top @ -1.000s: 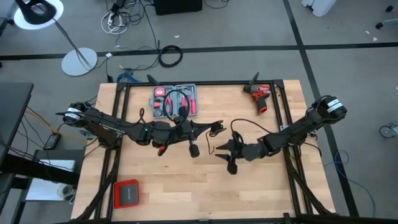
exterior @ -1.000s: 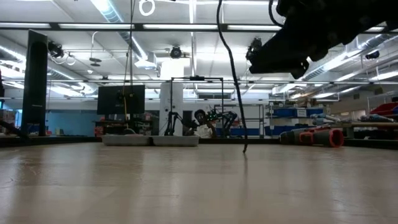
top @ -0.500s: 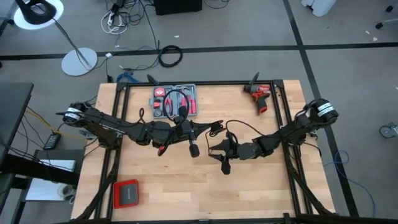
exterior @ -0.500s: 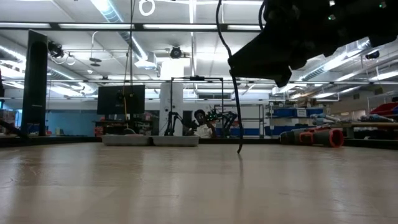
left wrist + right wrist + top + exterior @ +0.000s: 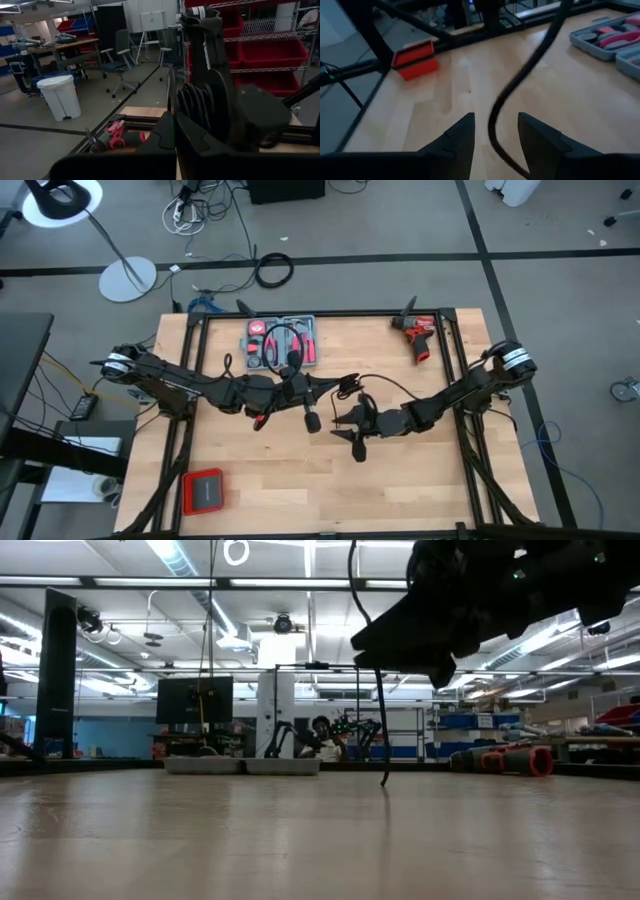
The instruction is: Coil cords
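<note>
You are working with a thin black cord (image 5: 375,383) that hangs in the air over the middle of the worktop (image 5: 400,490), strung between your two tools. It looks light and floppy, so it should bend any way you push it and will droop and swing when you move. It is smooth and round like a shoelace, so it may slide through a loose hold. In the low view its free end dangles (image 5: 382,740) and stops just above the wood. Your left tool (image 5: 345,384) is pinched together, with a small dark bundle of the cord's loops showing right at its tip, so it looks clamped on that bundle, though the hold itself is hard to see. Your right tool (image 5: 345,423) sits just near of it with its fingers (image 5: 460,137) spread apart, and the cord runs right between them without being squeezed. A good spot to hold is the plain round part a little way along from the left tool, not the loose tip, so you can make a loop. The worktop is pale wood, flat and smooth, with a black metal frame around it. At the far side lie a grey tool case (image 5: 281,343) with pink and black pieces inside and a red drill (image 5: 417,333). A small red box (image 5: 203,491) sits at the near left.
</note>
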